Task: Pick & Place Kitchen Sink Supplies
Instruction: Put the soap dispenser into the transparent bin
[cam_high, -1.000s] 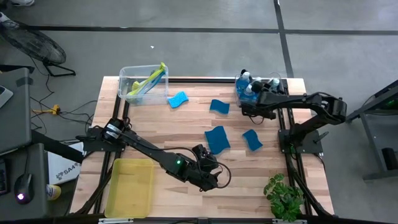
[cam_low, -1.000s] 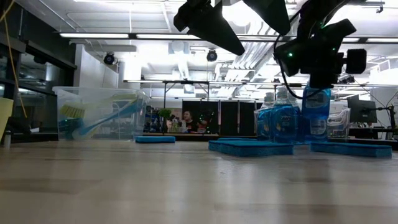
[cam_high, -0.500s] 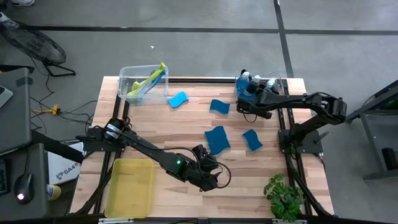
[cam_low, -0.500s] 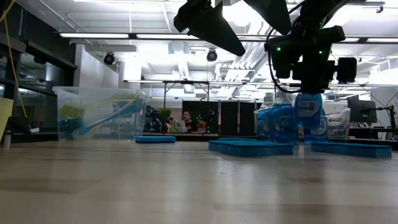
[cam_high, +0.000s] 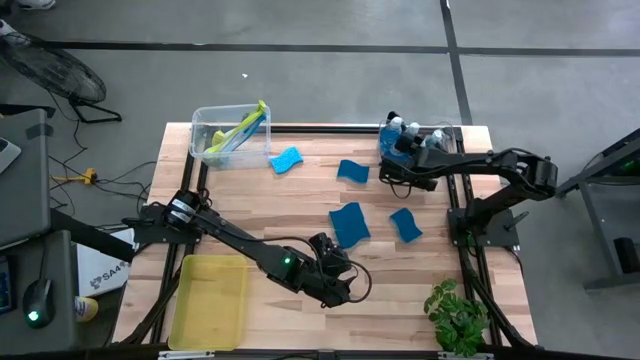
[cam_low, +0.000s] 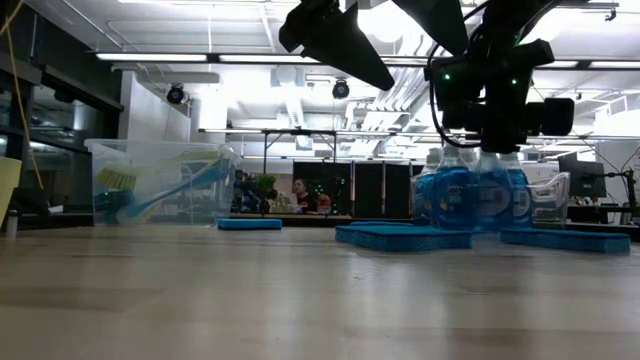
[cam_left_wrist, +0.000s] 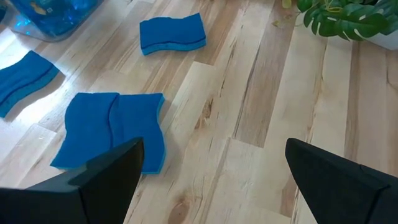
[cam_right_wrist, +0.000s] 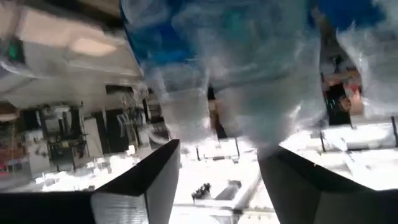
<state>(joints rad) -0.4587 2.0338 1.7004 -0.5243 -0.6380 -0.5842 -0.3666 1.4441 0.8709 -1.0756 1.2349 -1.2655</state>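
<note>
Jaws of our right gripper (cam_high: 408, 155) straddle 1 clear blue-soap bottle (cam_low: 497, 190); grip undeterminable. Left gripper (cam_high: 335, 268) hangs released above the tabletop (cam_high: 300, 215).

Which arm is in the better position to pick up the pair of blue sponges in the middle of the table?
Probably the left. The left gripper hangs open beside the overlapping sponges, which show in its wrist view. The right gripper is at the soap-bottle bin in the far corner.

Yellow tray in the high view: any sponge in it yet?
No. The yellow tray holds nothing; the blue sponges lie on the bare wooden table.
</note>
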